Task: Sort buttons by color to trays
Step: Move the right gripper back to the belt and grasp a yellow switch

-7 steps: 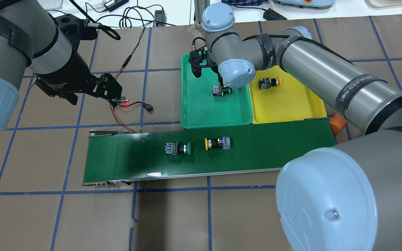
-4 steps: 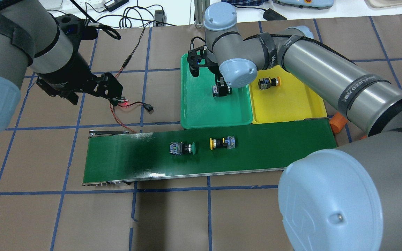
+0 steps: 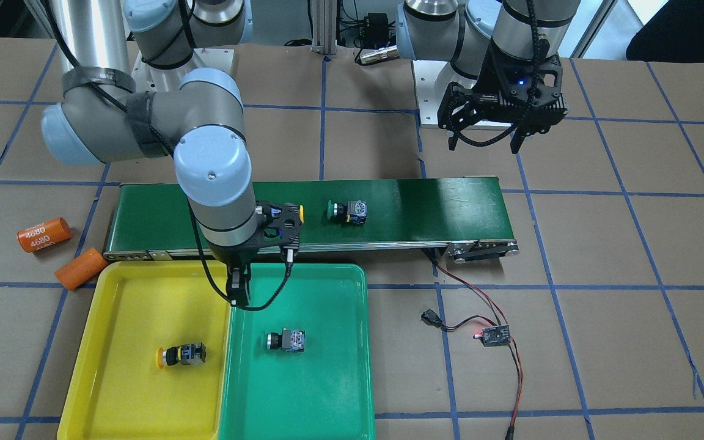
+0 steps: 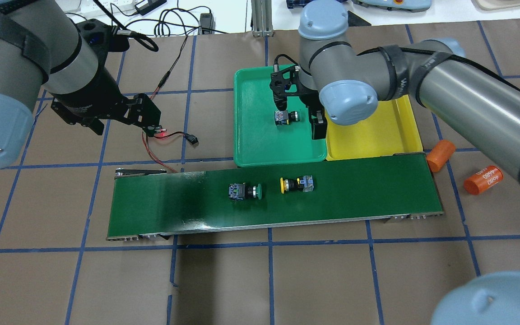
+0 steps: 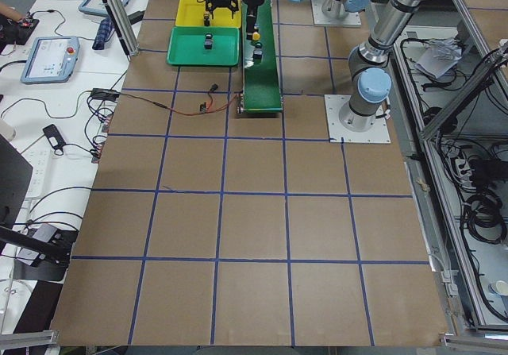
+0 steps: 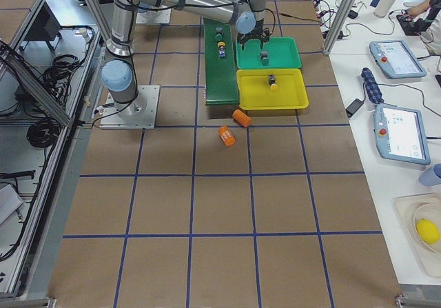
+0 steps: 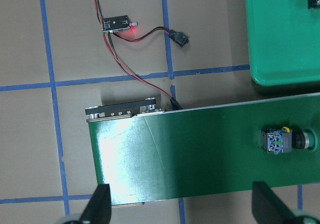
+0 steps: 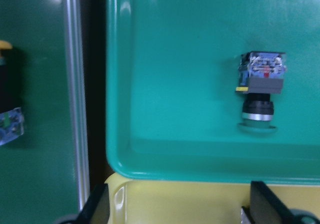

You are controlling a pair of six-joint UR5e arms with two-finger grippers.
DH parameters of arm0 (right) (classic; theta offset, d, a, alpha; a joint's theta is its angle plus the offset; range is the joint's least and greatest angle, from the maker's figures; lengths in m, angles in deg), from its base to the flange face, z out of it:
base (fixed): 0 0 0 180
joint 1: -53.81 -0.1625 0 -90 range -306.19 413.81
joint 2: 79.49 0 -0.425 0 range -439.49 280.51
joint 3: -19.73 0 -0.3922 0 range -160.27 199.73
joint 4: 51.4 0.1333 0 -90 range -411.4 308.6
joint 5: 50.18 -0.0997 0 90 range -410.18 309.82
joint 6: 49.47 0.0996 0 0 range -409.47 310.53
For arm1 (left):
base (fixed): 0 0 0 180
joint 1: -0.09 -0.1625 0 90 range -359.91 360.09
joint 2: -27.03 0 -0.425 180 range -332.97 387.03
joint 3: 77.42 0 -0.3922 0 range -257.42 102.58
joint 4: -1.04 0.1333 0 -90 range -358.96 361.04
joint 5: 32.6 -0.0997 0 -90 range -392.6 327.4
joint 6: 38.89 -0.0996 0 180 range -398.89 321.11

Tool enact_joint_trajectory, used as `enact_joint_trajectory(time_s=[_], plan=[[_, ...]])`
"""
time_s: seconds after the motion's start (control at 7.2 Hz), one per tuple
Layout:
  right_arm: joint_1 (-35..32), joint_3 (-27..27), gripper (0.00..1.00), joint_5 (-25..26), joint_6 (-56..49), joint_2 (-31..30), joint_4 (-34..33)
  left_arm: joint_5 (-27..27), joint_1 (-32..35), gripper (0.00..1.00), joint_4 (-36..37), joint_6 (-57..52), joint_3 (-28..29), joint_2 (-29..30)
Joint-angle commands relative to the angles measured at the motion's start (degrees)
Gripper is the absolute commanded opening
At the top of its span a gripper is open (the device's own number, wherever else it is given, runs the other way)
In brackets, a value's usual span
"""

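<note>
While both hands are spread wide and empty, a green button [image 4: 285, 117] is seen lying on its side in the green tray [image 4: 260, 144], and a yellow button [image 3: 179, 355] in the yellow tray [image 4: 377, 135] alongside. The right hand [image 8: 182, 206] is held above the seam between the trays, with the green button just beside it, untouched. A second green button [image 4: 243, 191] and a second yellow button [image 4: 297, 184] are found on the belt [image 4: 355, 194]. The left hand [image 3: 485, 142] is held over the counter [image 4: 61, 271], well apart from every button.
</note>
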Motion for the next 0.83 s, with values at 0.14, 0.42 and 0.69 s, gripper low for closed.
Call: enact_joint_trajectory(time_s=[0.14, 0.42, 0.69], plan=[[5.70, 17.00, 1.00, 1.72, -5.55, -12.66, -0.63, -0.09, 0.01, 1.00, 0.09, -0.55, -0.12, -0.03], [8.00, 20.66, 1.00, 0.50, -6.10, -14.62, -0.64, -0.09, 0.01, 1.00, 0.09, -0.55, -0.03, 0.14], [7.30, 21.19, 1.00, 0.06, -5.48, -14.89, -0.46, 0.00, 0.01, 1.00, 0.09, -0.63, -0.03, 0.23]])
